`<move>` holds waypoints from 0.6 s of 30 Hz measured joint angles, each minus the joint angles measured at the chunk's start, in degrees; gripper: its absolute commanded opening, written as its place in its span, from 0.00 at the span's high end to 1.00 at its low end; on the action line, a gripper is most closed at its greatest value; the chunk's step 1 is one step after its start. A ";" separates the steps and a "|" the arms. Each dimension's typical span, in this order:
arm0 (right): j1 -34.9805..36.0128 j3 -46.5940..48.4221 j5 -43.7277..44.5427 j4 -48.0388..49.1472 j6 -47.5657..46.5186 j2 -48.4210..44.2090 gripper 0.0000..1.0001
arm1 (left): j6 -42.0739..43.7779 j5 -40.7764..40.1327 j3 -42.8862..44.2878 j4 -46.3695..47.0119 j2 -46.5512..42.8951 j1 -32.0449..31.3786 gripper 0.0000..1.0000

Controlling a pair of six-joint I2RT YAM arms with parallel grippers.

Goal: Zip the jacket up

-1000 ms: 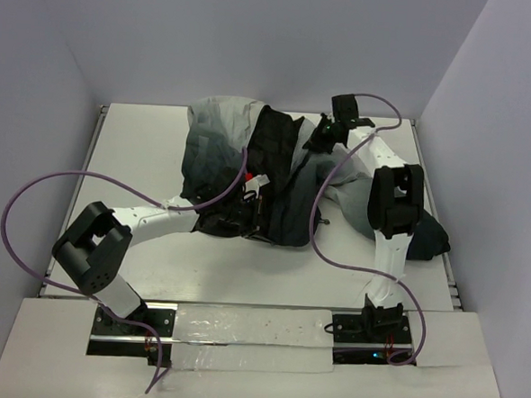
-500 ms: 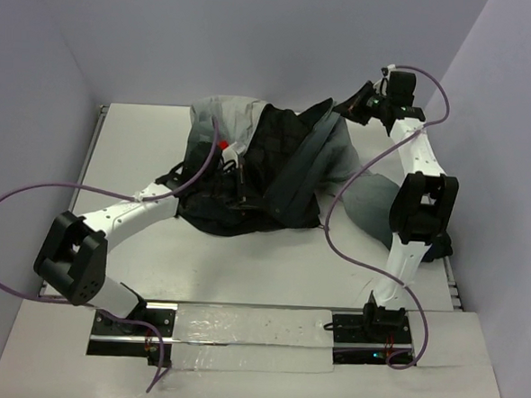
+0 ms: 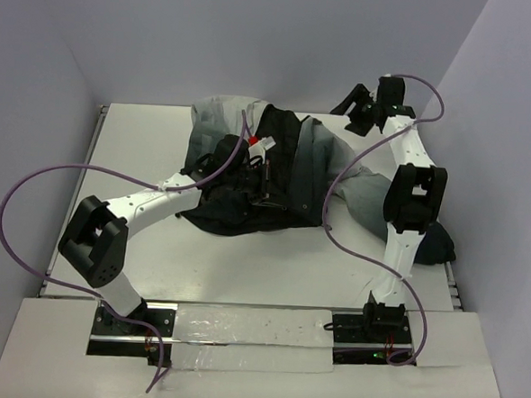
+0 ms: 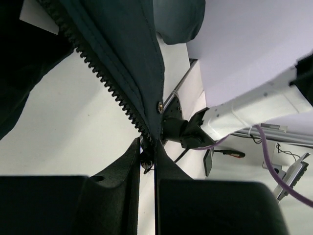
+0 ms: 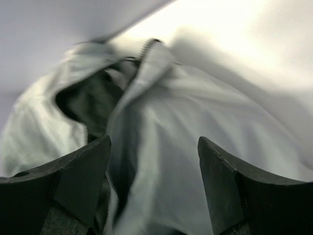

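Seen from above, at 7 o'clock on the white counter [image 3: 142, 155]: base of the left arm [image 3: 143, 203], a purple cable [image 3: 69, 167] looping out toward 9 o'clock. Stretched from there toward the middle of the counter and into the heaped jacket [image 3: 285, 169].

Jacket spread from the centre to 3 o'clock: light grey shell at 12 o'clock, black lining bunched in the middle, a darker fold trailing to the counter's right edge near 4 o'clock.

In the left wrist view, left tool [image 4: 147, 155] pinched almost closed. Fingers [image 4: 128, 164] only a narrow slit apart, clamped on the jacket's front edge at the end of the zipper [image 4: 102, 81]. Dark zipper teeth slanting from 11 o'clock down to the fingertips. A small metal snap [image 4: 159, 105] on the cloth just above the grip.

Farther right, right arm [image 3: 413, 185] rising from its base at 5 o'clock and angled back toward 1 o'clock, over the jacket's far right part. Right tool [image 5: 154, 142] wide open, gripping nothing, pointed at pale grey fabric. Blurred in that wrist view, with a short run of zipper edge just visible at 12 o'clock. Impossible to tell whether touching the cloth or apart from it.
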 measured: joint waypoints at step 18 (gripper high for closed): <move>25.47 -56.81 7.14 13.95 5.83 -61.48 0.32 | -0.18 -4.72 -0.29 -3.66 -0.78 0.22 1.00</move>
